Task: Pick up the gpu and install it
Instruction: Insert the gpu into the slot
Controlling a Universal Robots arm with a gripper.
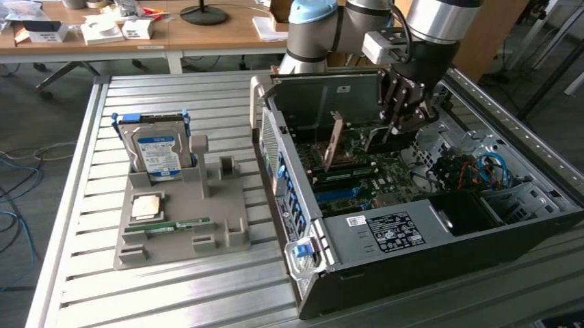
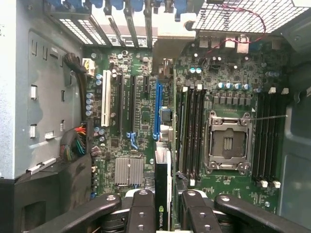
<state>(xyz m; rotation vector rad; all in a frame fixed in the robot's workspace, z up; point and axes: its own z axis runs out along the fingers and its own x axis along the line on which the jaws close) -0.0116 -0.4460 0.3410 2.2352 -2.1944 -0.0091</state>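
Gripper [image 2: 165,208] jaws pinch gpu [image 2: 163,170] — exterior view: card at gripper's 9 o'clock. Risk: skew over blue slot [image 2: 157,109] — connector jams.

gpu [image 1: 336,137]: black and green, tan end bracket. hard drive [image 1: 155,154]: silver, blue label. memory stick [image 1: 169,225]: green. motherboard [image 2: 141,111]: green. tray [image 1: 196,201]: plain grey.

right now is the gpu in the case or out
In the case: the gpu stands on edge in the gripper, over the motherboard. Seated or not, cannot tell.
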